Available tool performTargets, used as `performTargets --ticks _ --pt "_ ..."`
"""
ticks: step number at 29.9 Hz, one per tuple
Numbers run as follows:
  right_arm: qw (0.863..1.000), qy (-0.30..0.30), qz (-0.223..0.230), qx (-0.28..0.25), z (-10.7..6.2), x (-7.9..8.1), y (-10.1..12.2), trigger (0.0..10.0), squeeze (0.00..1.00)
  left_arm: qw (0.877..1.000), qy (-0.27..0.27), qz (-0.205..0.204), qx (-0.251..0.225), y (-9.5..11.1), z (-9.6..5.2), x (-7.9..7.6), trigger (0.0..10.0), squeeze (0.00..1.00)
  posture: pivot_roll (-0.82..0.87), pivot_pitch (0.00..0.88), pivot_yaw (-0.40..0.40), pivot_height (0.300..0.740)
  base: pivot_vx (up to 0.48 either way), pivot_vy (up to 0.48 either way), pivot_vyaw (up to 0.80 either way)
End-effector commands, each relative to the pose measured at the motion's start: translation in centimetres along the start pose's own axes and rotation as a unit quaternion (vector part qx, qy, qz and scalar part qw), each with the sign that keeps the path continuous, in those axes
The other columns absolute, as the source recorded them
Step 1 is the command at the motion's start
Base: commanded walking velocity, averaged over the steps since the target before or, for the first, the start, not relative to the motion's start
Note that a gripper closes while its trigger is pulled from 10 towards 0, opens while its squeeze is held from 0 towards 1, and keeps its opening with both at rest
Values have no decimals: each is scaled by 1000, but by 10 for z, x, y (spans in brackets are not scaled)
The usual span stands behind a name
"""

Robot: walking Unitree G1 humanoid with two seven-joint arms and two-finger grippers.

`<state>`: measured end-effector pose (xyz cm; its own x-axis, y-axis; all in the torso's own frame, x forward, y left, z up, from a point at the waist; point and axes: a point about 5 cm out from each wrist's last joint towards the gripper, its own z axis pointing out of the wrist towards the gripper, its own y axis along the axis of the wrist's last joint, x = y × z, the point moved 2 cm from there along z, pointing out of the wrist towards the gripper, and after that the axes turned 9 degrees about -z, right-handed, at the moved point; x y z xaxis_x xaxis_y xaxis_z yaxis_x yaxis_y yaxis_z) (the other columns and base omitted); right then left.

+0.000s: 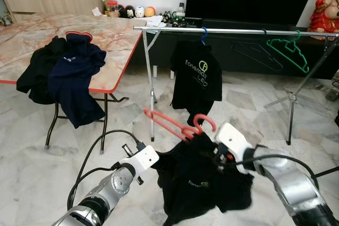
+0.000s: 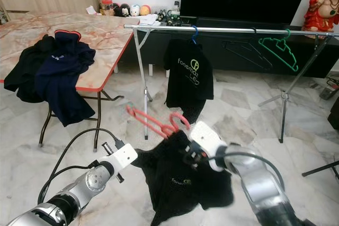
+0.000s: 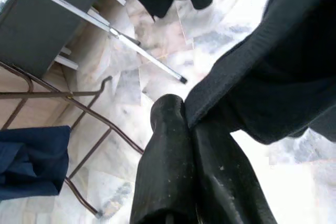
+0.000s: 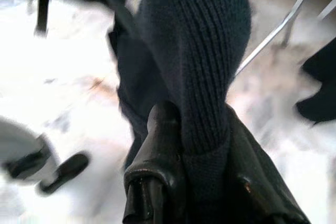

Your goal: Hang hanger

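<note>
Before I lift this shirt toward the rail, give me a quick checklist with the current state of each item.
1. Left gripper shut on the black shirt: ok; fingers pinch its edge.
2. Right gripper shut on the shirt's collar: ok.
3. Red hanger inside the shirt: only partly, one arm still out; hook free: ok.
4. Free space on the rail between the hung shirt and the green hanger: ok.
5. Hook facing the rail: cannot tell.
</note>
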<state>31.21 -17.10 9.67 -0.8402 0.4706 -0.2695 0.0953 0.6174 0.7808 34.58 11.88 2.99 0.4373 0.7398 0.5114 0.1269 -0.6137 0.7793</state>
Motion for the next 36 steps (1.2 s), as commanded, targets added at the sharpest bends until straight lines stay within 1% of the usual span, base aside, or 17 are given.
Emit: performTargets --ticks 1,2,3,4,5,8,9,12,15,18,19,22,25,30,33,35,36 --pt "1000 -1 6 -6 -7 -2 -7 0 0 1000 -3 -7 21 -10 -3 1 0 0 -50 10 -17 740 0 0 0" --pt "1000 2 18 -3 -8 0 -16 0 0 1000 -6 -8 24 -12 -3 1 0 0 -51 6 -16 740 0 0 0" --pt "1000 2 18 -3 -8 0 -16 0 0 1000 -6 -8 24 -12 -3 1 0 0 -51 6 -16 740 0 0 0" --pt "999 9 34 0 -12 3 -26 0 0 1000 -8 -12 26 -13 -4 1 0 0 -54 2 -12 740 0 0 0" --pt "999 15 38 -1 -13 4 -29 0 0 1000 -9 -12 27 -14 -4 1 0 0 -54 2 -12 740 0 0 0" --pt "996 49 72 -35 -21 11 -35 0 0 999 -15 -7 35 -16 -5 2 0 0 -54 0 -8 740 0 0 0" --pt "994 68 77 -41 -24 17 -39 0 0 999 -14 -7 38 -17 -5 4 0 0 -51 0 -4 740 0 0 0" --pt "989 124 69 -29 -30 35 -50 0 0 999 -15 -8 42 -18 -5 6 0 0 -52 0 2 740 0 0 0" --pt "988 145 58 -16 -32 41 -55 0 0 999 -18 -6 42 -18 -5 6 0 0 -52 0 3 740 0 0 0" --pt "985 167 44 12 -37 47 -65 0 0 999 -19 -5 43 -18 -5 8 0 0 -56 1 6 740 0 0 0" --pt "985 167 44 12 -37 47 -65 0 0 999 -19 -5 43 -18 -5 8 0 0 -56 1 6 740 0 0 0" --pt "981 173 10 88 -44 47 -87 0 0 999 -24 -7 46 -18 -5 7 0 0 -57 9 10 740 0 0 0" --pt "980 157 -8 118 -45 43 -95 0 0 999 -27 -9 46 -18 -5 6 0 0 -57 11 10 740 0 0 0" --pt "988 81 -22 128 -37 24 -93 0 0 998 -35 -13 51 -19 -5 6 0 0 -56 17 11 740 0 0 0" --pt "990 69 -25 124 -35 19 -91 0 0 998 -42 -9 54 -20 -5 4 0 0 -56 25 12 740 0 0 0" --pt "993 58 -22 104 -31 17 -84 0 0 997 -45 -8 55 -21 -6 3 0 0 -56 25 12 740 0 0 0" --pt "995 55 -17 84 -30 16 -79 0 0 997 -47 -8 57 -21 -6 3 0 0 -57 31 11 740 0 0 0"
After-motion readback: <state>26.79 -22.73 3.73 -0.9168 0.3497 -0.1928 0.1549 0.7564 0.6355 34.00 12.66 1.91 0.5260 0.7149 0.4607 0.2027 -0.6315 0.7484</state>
